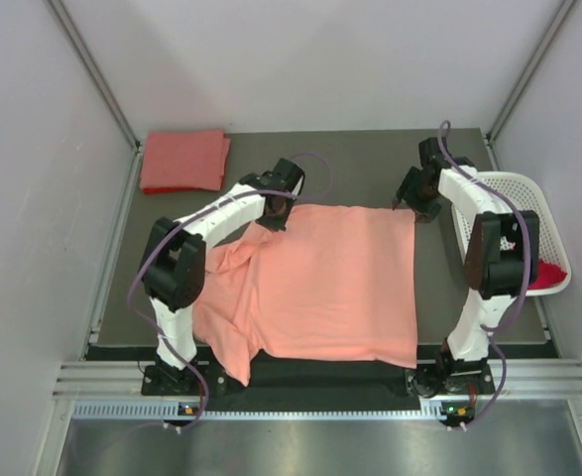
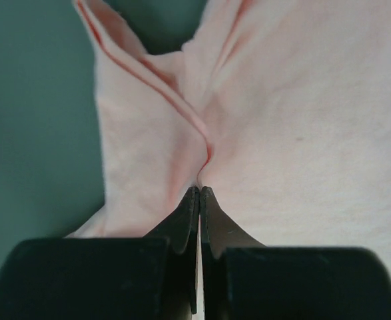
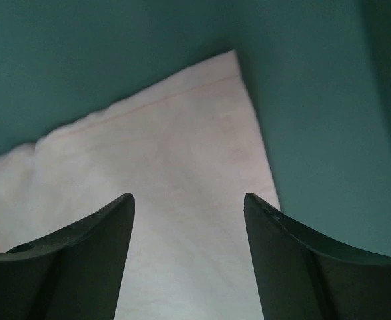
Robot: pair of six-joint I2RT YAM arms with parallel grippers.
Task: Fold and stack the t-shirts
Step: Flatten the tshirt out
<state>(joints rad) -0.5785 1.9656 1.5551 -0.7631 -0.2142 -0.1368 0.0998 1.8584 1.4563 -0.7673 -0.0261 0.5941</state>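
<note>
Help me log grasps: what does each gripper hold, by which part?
The left gripper pinches the salmon-pink t-shirt by a fold at its far left corner; the right gripper, open over the far right corner, holds nothing.

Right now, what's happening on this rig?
A salmon-pink t-shirt lies spread flat. The left gripper is pinched shut on a fold at its far-left edge. The right gripper is open over the far-right corner. A coral-red t-shirt sits folded far left, and a magenta-red t-shirt is in the white basket.
</note>
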